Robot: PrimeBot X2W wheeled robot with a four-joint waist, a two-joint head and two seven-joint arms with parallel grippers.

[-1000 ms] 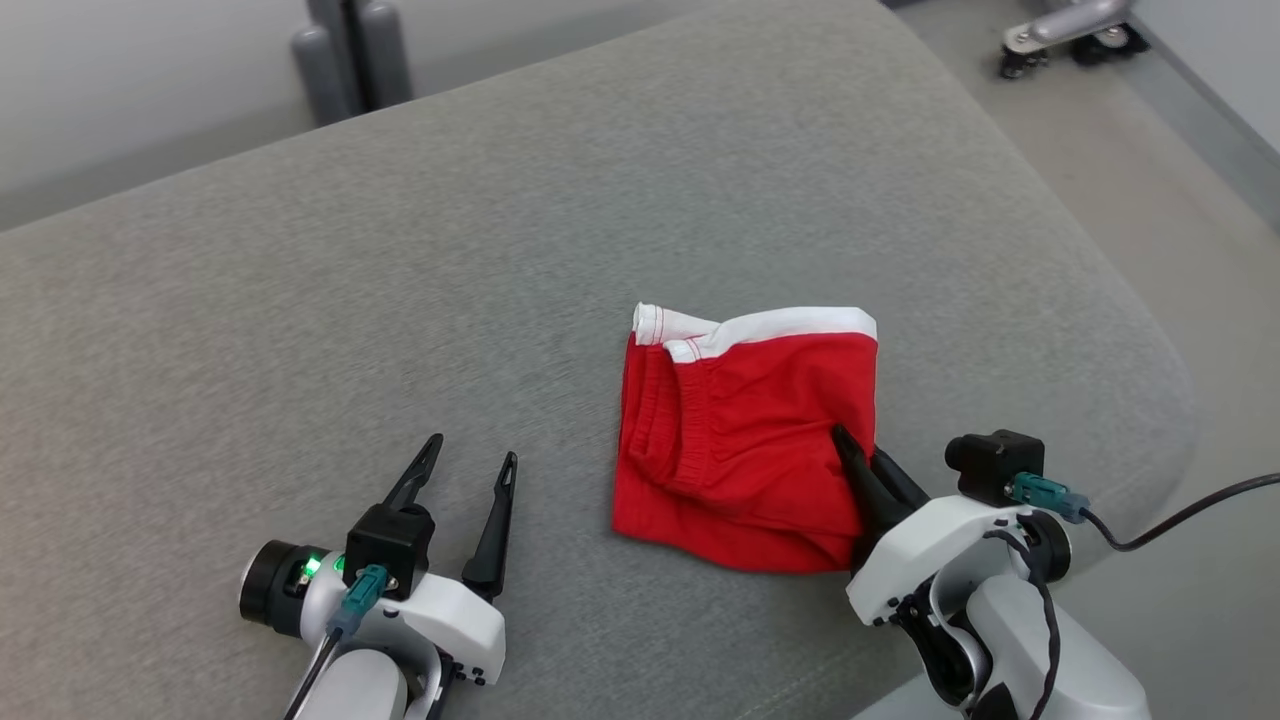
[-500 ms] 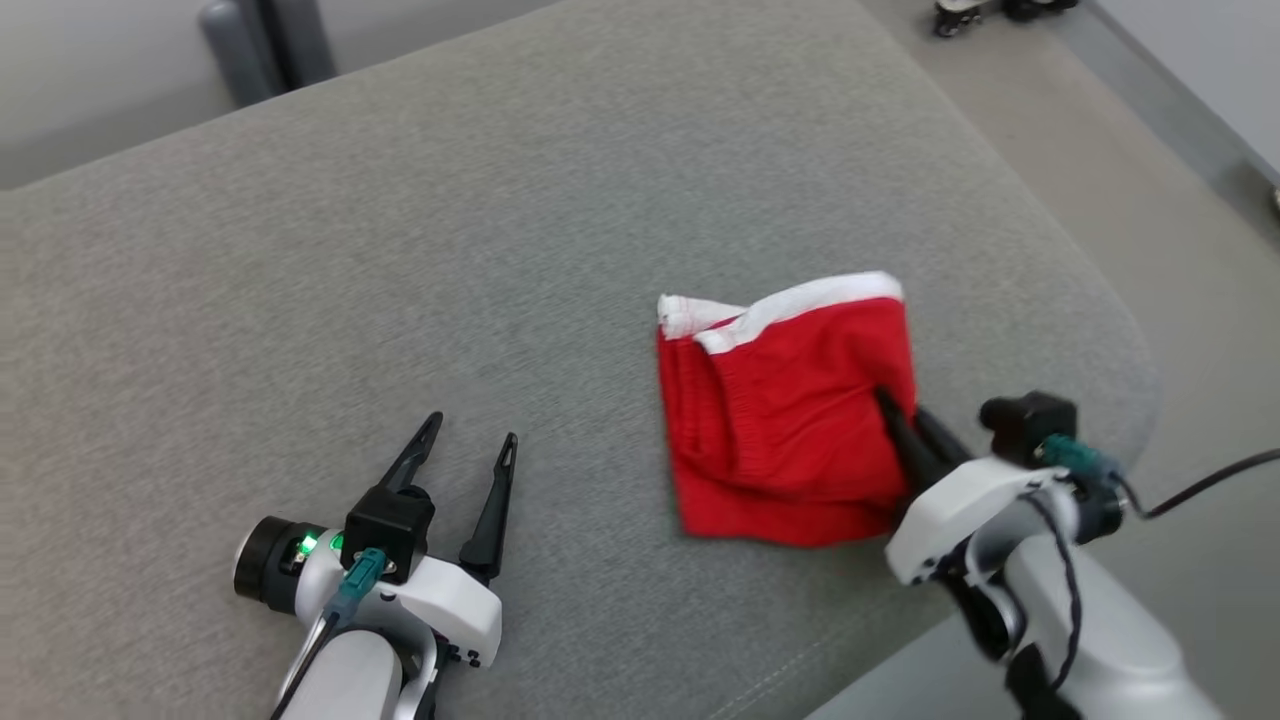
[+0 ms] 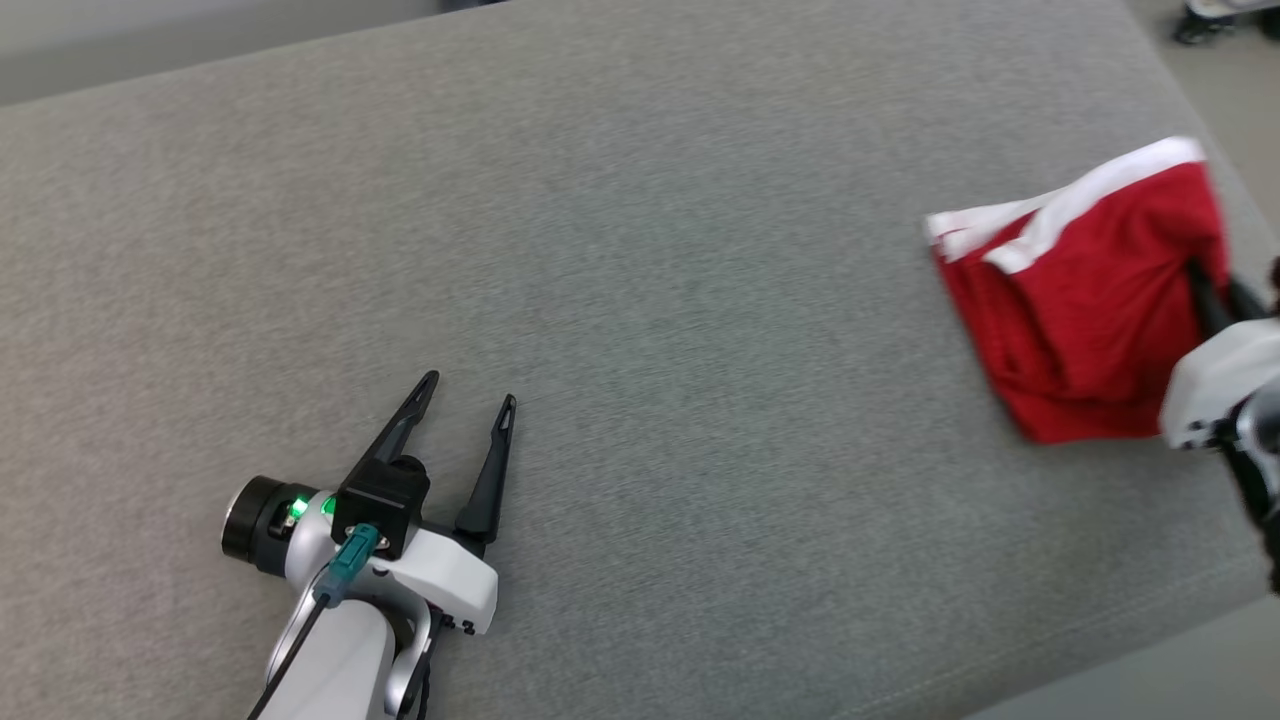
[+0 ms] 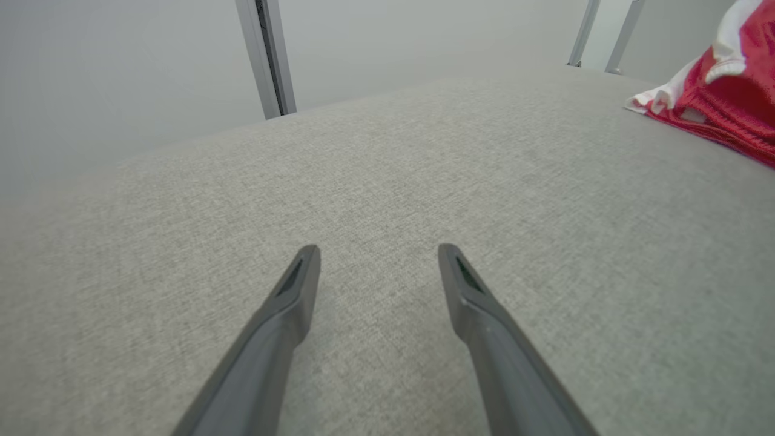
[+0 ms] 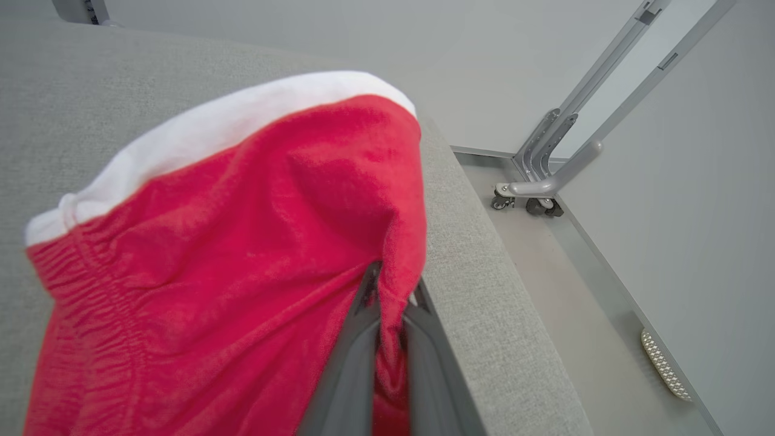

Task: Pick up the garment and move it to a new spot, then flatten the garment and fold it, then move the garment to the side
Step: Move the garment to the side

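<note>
Shifted since the earlier head picture: the whole frame, so the camera has turned. Measured against the left gripper (image 3: 470, 390), the garment (image 3: 1085, 300) and right gripper (image 3: 1200, 278) now stand well apart from it, out toward the right end of the grey cushion (image 3: 640, 250).

Head view.
- Item: red shorts with a white side stripe, folded to a near-square pack with no strong long axis.
- Place: on the cushion's right end.
- Heading: white stripe on the far edge, slanting upward to the right; red hem nearest the robot.
- Right gripper: fingers closed on the pack's right edge.
- Left gripper: fingers spread wide, holding nothing, low over bare cushion.

Left wrist view.
- Left gripper (image 4: 378, 249): both fingers parted, cushion (image 4: 424, 151) between them.
- Garment (image 4: 732, 103): at the far right, its white band corner resting on the fabric.

Right wrist view.
- Right gripper (image 5: 393, 278): fingers nipped together with a tuck of red cloth between them.
- Garment (image 5: 242, 242): bunches and drapes from that pinch, just beside the cushion's side edge (image 5: 472, 272); a wheeled metal frame (image 5: 545, 181) stands on the floor beyond.

Handling (judged): light, soft, limp knit, not fragile. Layers may slide apart, so a hold through all layers at a folded edge or the thicker waistband suits best.
</note>
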